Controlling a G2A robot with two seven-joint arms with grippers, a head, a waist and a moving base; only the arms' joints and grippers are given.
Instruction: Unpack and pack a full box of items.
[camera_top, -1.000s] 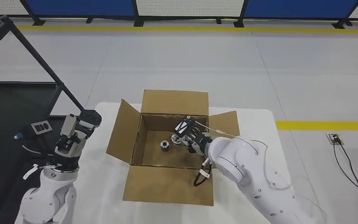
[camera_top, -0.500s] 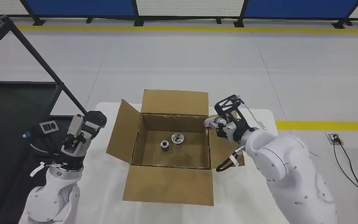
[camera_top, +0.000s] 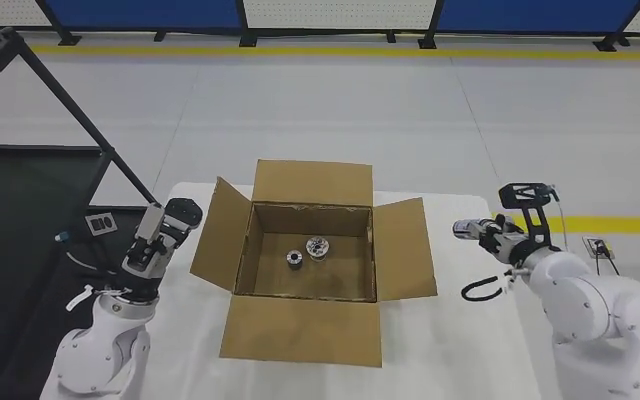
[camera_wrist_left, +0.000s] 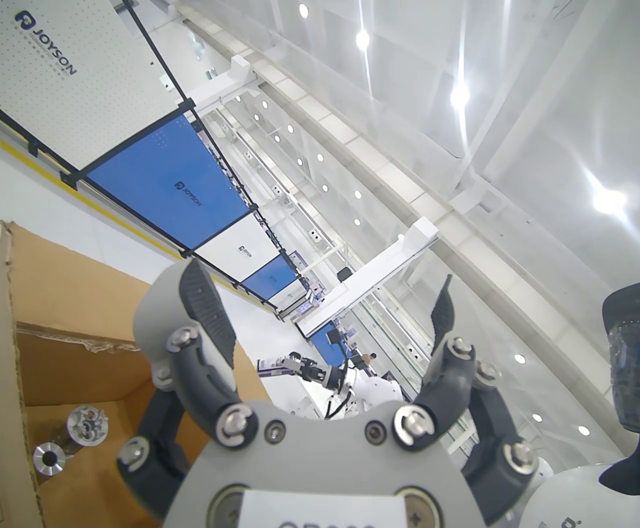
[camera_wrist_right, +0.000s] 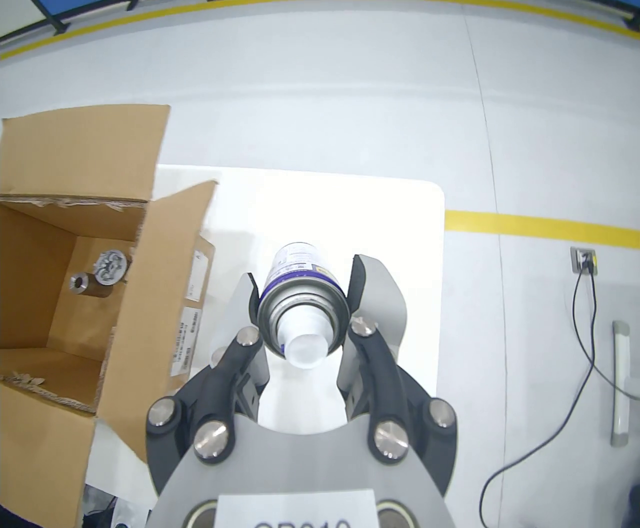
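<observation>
**A:** Where was the spray can (camera_wrist_right: 299, 280)?

**B:** In the right gripper (camera_wrist_right: 305, 280); the fingers were pinched on the can's body, with its capped end toward the wrist camera. In the top view it was at the right of the frame, over the right edge of the white table (camera_top: 455, 335); the can pointed toward the cardboard box (camera_top: 312, 182) but was well apart from it.

**A:** And the box itself?

**B:** It sat in the centre of the top view, on the table; it was open, with all four flaps folded outward.

**A:** What lay inside?

**B:** Two small metal pieces on the box floor, nearer the far wall; a plain-bored part (camera_top: 294, 260) and a lobed part (camera_top: 317, 246). They were just beside each other; I could not tell whether they touched.

**A:** And the left gripper (camera_wrist_left: 320, 285)?

**B:** It was at the left of the top frame, just outside the box's left flap; its fingers were spread wide with nothing between them. Its wrist camera looked up toward the ceiling lights; a corner of the box and both metal parts showed past one finger.
</observation>
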